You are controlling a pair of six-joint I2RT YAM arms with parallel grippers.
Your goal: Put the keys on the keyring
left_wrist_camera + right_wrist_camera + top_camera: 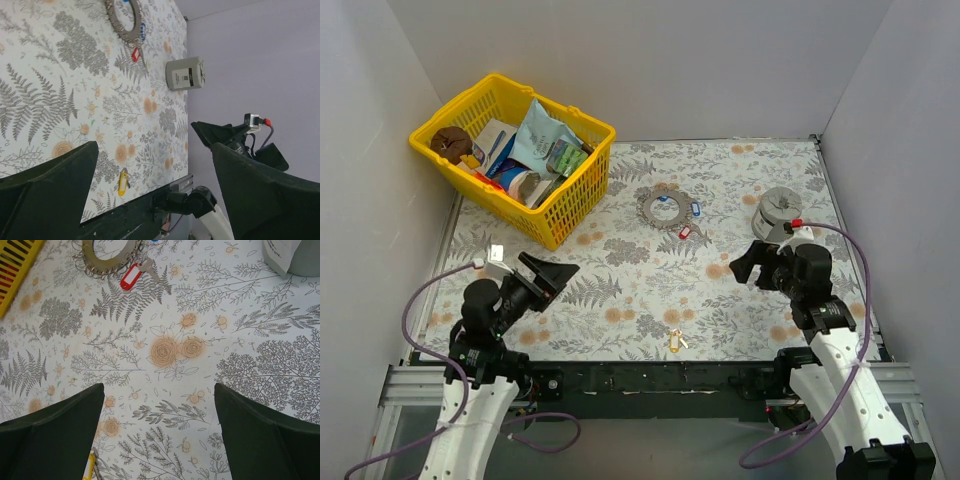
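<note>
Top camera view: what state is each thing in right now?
keyring: lying flat.
yellow key: loose, far from keyring.
red key: at keyring's rim; attachment unclear.
blue key: beside keyring's rim; attachment unclear.
basket: upright, full.
left end effector: open, empty.
right end effector: open, empty.

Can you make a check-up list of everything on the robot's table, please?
Surface: flowery cloth, flat.
Job's things: toothed keyring mid-table; blue keys at it, cannot tell if threaded; red key close beside it; yellow key alone near the front edge.
Clutter: yellow basket full of packets, back left; grey cylinder, right.
Grippers: left end effector and right end effector open, holding nothing.
Cables: purple cables loop off both arms, away from the keys.
Surroundings: white walls, plain.
</note>
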